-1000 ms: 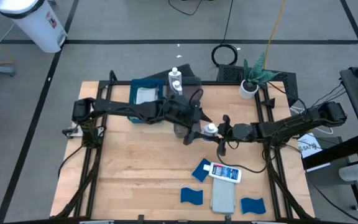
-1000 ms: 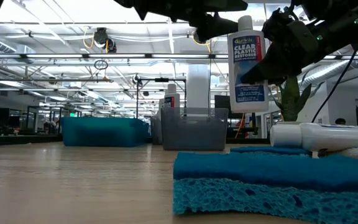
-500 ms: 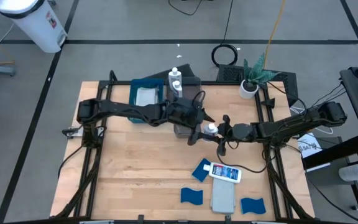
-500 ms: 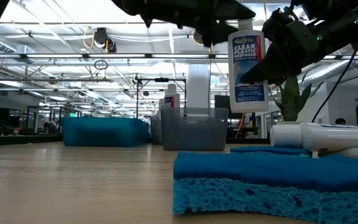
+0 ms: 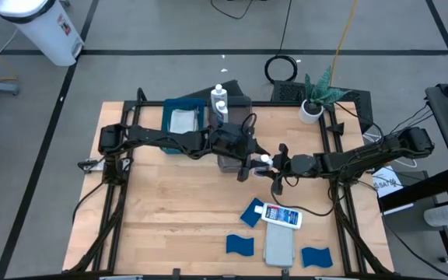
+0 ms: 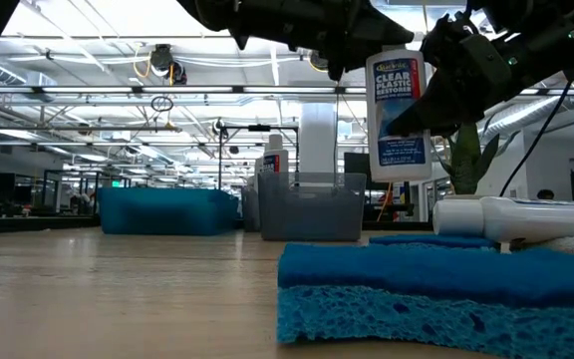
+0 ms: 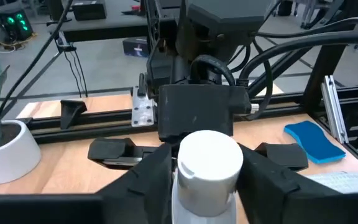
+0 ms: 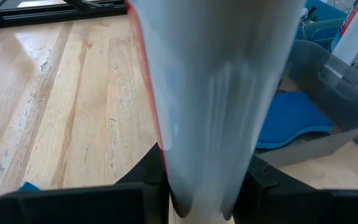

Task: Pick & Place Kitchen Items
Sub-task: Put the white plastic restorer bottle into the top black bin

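A white labelled bottle (image 6: 399, 115) hangs upright above the table's middle, between my two grippers. My right gripper (image 5: 275, 166) reaches in from the right and is shut on the bottle's body. My left gripper (image 5: 252, 163) reaches in from the left, and its fingers are closed in on the white cap (image 7: 209, 158). Another white bottle (image 5: 282, 215) lies on its side on the table toward the near edge. Beside it are three blue sponges (image 5: 251, 211) (image 5: 239, 245) (image 5: 316, 257) and a folded grey cloth (image 5: 278, 247). My left gripper pinches the bottle's cap (image 7: 194, 163) between its two fingers (image 7: 146, 182), coming from the table's left and slanting down. The bottle stands upright under it, clear of the table. My right gripper pinches the bottle's body (image 8: 216, 93) between its two fingers (image 8: 143, 182), which come slanting down from the table's right and lie across it. The bottle is upright and lifted clear.
A grey bin (image 8: 328, 99) with a blue sponge inside sits just under the left gripper. At the far edge stand a blue tray (image 5: 183, 117), a second bin with upright bottles (image 5: 220, 97) and a potted plant (image 5: 316, 99). A sponge (image 6: 436, 289) fills the low view's foreground.
My left gripper has moved a little toward the table's right, onto the top of the held bottle, and its fingers have closed in on the cap. The right gripper and the bottle have kept still.
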You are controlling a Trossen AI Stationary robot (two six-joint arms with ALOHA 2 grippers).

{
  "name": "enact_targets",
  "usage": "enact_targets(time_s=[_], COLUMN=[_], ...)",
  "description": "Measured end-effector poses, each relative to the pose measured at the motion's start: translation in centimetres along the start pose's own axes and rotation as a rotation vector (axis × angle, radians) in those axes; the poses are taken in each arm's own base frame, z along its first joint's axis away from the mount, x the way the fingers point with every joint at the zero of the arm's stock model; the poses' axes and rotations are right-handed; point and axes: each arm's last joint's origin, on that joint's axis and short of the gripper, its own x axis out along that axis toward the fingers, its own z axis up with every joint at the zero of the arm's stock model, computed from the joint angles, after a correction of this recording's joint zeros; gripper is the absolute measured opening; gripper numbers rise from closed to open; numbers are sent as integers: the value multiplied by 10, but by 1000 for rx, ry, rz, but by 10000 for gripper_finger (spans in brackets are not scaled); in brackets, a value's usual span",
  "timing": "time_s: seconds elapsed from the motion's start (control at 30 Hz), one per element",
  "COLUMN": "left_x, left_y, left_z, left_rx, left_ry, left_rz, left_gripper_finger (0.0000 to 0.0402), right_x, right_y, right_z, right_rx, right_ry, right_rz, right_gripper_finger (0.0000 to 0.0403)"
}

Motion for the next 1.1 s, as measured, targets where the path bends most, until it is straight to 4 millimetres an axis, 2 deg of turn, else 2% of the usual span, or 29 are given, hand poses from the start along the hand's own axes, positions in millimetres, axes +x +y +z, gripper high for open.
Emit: enact_targets(time_s=[0.2,0.43,0.53,0.7,0.9,1.1], left_x=[0,0,-2,-10,-39,-78], left_y=[0,-2,-4,-8,-7,0], left_z=[0,0,3,12,39,71], left_rx=[2,4,8,7,40,131], left_ry=[-1,1,0,-3,-10,-38], left_rz=[0,-8,-13,-14,110,360], left_gripper_finger=[132,122,122,121,122,125], right_x=[0,0,0,-1,-15,-30], right_y=[0,0,0,2,1,-1], right_z=[0,0,0,0,5,14], right_rx=[-1,-8,7,-2,-23,42], right_ry=[5,5,3,0,-13,-74], right_rz=[-1,-1,0,10,17,33], right_gripper_finger=[86,97,128,216,310,344])
